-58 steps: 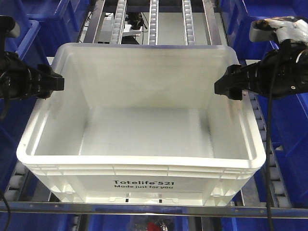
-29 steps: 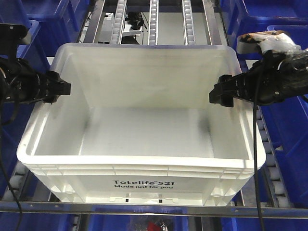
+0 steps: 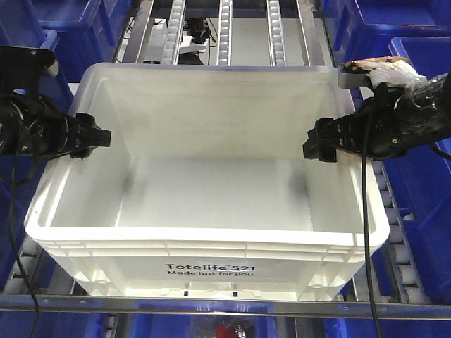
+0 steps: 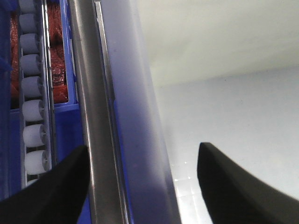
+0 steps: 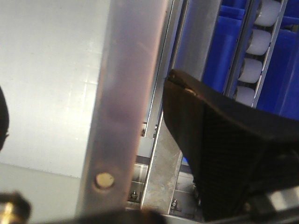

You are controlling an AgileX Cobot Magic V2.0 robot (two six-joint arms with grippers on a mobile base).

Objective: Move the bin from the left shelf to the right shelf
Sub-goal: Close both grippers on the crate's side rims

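Note:
The white translucent bin (image 3: 211,243), printed "Totelife 521", sits on the roller shelf and fills the middle of the front view. My left gripper (image 3: 97,138) is open at the bin's left wall, near its upper rim. In the left wrist view its two black fingers (image 4: 56,186) straddle the bin's left rim (image 4: 135,116) without touching it. My right gripper (image 3: 317,146) is open at the bin's right wall. In the right wrist view the bin's right rim (image 5: 126,93) runs between its fingers (image 5: 210,140), which stand apart from it.
Blue bins (image 3: 416,28) stand on the shelves to the right, and more blue bins (image 3: 42,21) to the left. Roller rails (image 3: 224,28) run back behind the bin. A metal front rail (image 3: 211,306) crosses below it. Cables hang from both arms.
Both grippers have moved inward toward the bin: the left one to the right, the right one to the left and slightly down. The bin has not moved.

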